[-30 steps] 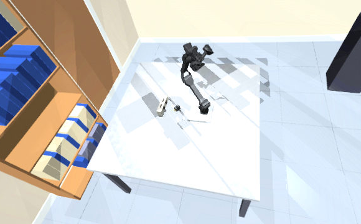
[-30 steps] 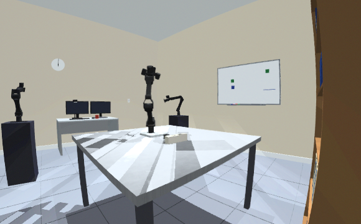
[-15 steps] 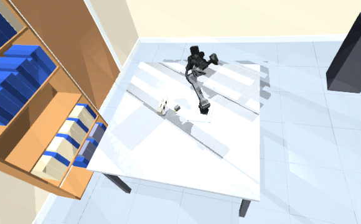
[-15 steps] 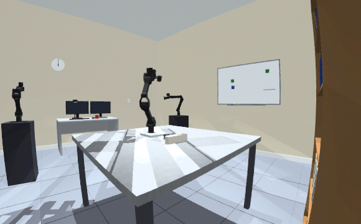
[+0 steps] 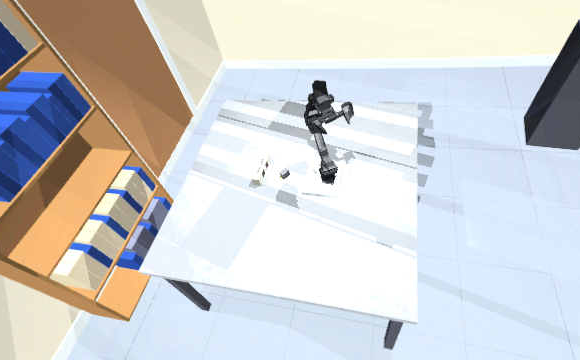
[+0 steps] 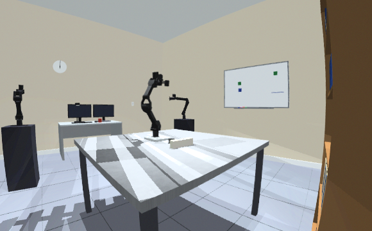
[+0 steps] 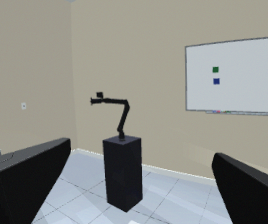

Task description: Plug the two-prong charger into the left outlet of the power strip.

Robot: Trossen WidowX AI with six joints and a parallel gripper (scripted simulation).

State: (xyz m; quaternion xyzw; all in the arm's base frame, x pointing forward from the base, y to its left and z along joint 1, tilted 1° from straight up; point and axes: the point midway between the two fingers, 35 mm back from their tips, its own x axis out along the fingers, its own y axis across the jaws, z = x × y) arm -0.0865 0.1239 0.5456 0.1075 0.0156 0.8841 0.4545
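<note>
High above the table, the gripper is spread almost fully wide with nothing between its fingers, and it faces out level across the room. Well below it and off to one side on the table top lies the small dark charger, untouched, and just past that the pale power strip, close by the charger but apart from it. Farther out, straight ahead of the fingers, another arm stands on a black pedestal, with a whiteboard on the wall beyond.
</note>
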